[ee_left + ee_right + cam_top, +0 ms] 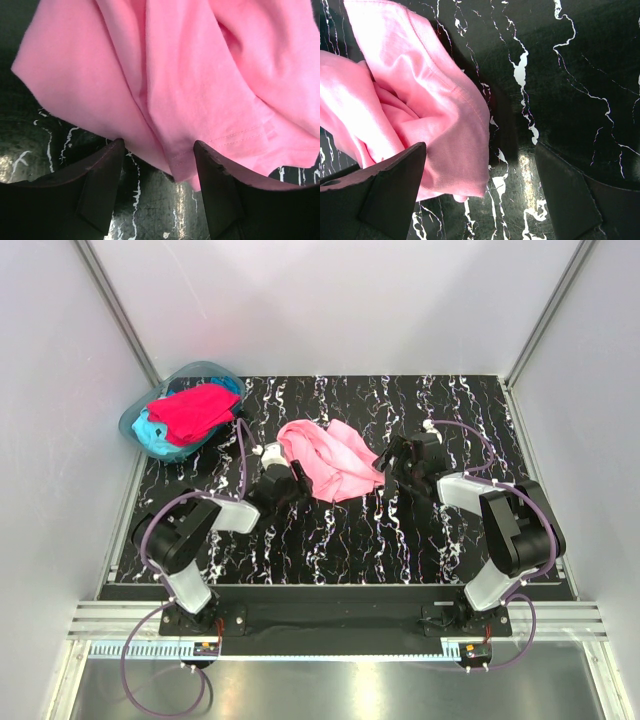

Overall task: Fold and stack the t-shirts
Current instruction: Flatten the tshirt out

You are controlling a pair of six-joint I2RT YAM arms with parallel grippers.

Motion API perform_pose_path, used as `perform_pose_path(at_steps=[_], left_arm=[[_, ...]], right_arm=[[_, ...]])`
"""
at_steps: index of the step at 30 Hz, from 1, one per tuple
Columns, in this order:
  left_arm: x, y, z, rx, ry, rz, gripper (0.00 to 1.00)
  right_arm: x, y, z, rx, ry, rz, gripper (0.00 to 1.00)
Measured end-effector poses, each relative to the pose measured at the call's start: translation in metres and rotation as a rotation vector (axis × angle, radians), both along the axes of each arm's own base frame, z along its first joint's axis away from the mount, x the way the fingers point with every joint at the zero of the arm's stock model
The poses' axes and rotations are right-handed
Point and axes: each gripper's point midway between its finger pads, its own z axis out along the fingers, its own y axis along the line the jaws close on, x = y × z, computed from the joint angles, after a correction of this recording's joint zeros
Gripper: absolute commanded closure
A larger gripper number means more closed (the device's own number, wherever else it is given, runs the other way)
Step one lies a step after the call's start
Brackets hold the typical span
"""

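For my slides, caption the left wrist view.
Open left gripper straddling a fold of the pink t-shirt on the black marbled table.

Nothing readable is showing from where I am standing: no lettering, label, brand mark or number is appearing in any view. The pink t-shirt (330,462) is showing only plain cloth and a stitched hem, and the white veins running over the black desk (400,540) are only marbling, not writing
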Motion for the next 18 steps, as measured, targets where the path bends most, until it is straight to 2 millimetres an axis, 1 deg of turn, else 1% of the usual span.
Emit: perform_pose_path(at_steps=[6,13,15,18], left_arm=[[0.003,-0.012,0.001,-0.061,-0.009,-0.023,0.39],[0.0,-0.017,0.001,-0.083,0.003,-0.042,0.41],[-0.002,-0.017,0.001,-0.077,0.009,-0.045,0.41],[-0.012,-0.018,0.001,-0.043,0.036,-0.055,0.4]], right_arm=[[0.0,0.0,0.0,0.0,0.0,0.0,0.03],[0.0,0.0,0.0,0.0,0.0,0.0,0.03],[0.0,0.0,0.0,0.0,0.0,0.0,0.03],[0.0,0.0,0.0,0.001,0.0,0.0,0.02]])
